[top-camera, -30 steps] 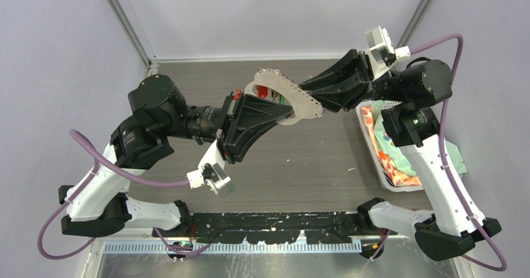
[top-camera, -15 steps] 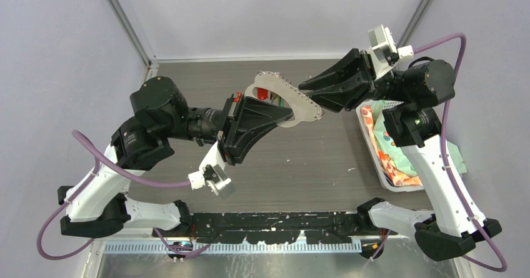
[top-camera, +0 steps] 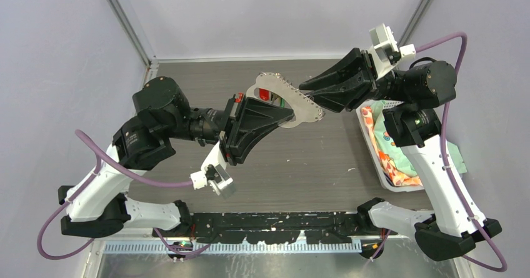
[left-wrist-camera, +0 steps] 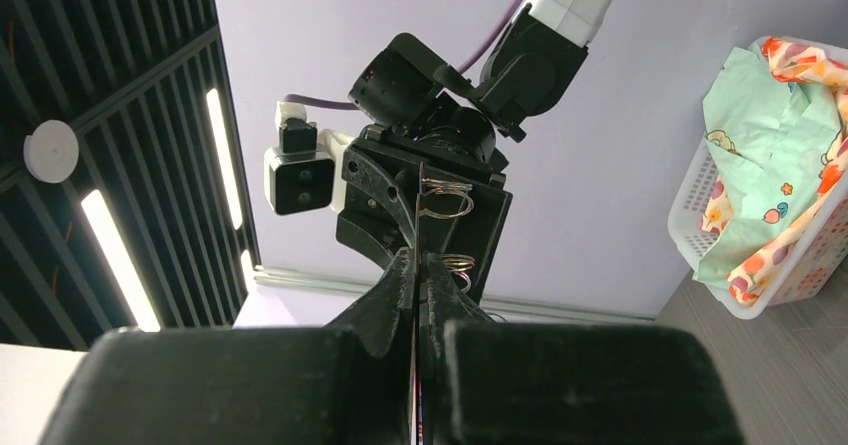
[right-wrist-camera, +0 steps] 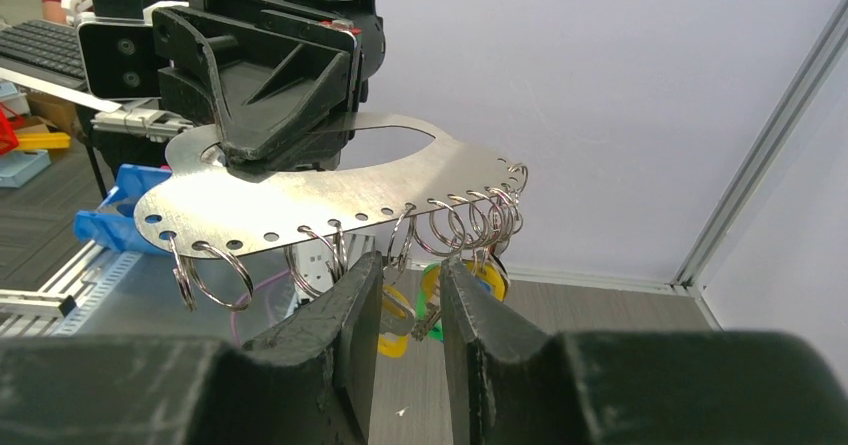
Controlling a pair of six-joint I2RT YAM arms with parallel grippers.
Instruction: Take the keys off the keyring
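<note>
The keyring is a flat silvery plate with an oval cutout, held up in the air over the table. My left gripper is shut on its inner side, and the left wrist view shows the plate edge-on between the closed fingers. In the right wrist view the keyring carries a row of split rings along its holed edge. Keys with yellow and green heads hang from them. My right gripper is open a little just under the rings, with a yellow-headed key in the gap. A red key head shows through the cutout.
A white basket with colourful cloth stands on the table at the right, under my right arm. The basket also shows in the left wrist view. Grey walls close in the back and sides.
My right gripper has stayed almost still at the keyring's toothed edge. The left arm and keyring have stayed almost still.
</note>
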